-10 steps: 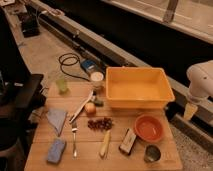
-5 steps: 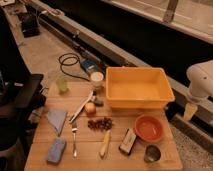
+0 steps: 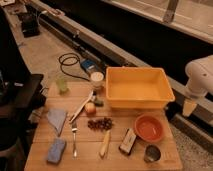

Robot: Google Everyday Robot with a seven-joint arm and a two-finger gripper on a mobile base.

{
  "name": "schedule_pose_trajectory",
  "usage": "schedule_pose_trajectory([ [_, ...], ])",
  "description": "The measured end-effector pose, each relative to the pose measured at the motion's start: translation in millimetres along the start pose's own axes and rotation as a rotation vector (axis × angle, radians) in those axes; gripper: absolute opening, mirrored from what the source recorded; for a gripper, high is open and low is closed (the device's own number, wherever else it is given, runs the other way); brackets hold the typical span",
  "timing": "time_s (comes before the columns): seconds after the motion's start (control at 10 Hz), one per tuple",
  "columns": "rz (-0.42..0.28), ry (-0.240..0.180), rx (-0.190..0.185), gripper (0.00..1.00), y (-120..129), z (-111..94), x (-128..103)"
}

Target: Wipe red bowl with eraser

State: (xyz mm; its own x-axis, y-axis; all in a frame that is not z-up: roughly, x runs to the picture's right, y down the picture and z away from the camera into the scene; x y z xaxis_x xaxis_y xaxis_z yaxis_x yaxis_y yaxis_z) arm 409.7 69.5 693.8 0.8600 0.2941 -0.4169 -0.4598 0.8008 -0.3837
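Observation:
The red bowl sits upright on the wooden table, near its right edge and in front of the yellow tub. Just left of the bowl lies the eraser, a small dark block with a pale side. My white arm comes in from the right edge of the view. Its gripper hangs off the table's right side, well above and to the right of the bowl. The gripper is open and holds nothing.
A big yellow tub stands at the back right, and a metal cup sits in front of the bowl. Grapes, an apple, a banana, a fork, a blue sponge, a grey-blue cloth and two cups fill the left and middle.

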Motion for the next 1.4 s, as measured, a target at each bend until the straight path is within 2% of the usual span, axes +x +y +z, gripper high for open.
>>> schedule_pose_trajectory([
  [0.3, -0.186, -0.084, 0.018, 0.80, 36, -29, -55],
  [0.4, -0.259, -0.125, 0.011, 0.80, 52, -38, -75],
  [0.6, -0.444, -0.233, -0.035, 0.80, 98, -56, -113],
  [0.7, -0.489, -0.256, -0.043, 0.80, 108, -60, -120],
  [0.9, -0.535, -0.284, -0.052, 0.80, 120, -65, -128],
  [1.2, -0.536, -0.273, -0.052, 0.80, 119, -64, -128],
  [1.4, -0.583, -0.269, -0.074, 0.80, 125, -52, -132],
])
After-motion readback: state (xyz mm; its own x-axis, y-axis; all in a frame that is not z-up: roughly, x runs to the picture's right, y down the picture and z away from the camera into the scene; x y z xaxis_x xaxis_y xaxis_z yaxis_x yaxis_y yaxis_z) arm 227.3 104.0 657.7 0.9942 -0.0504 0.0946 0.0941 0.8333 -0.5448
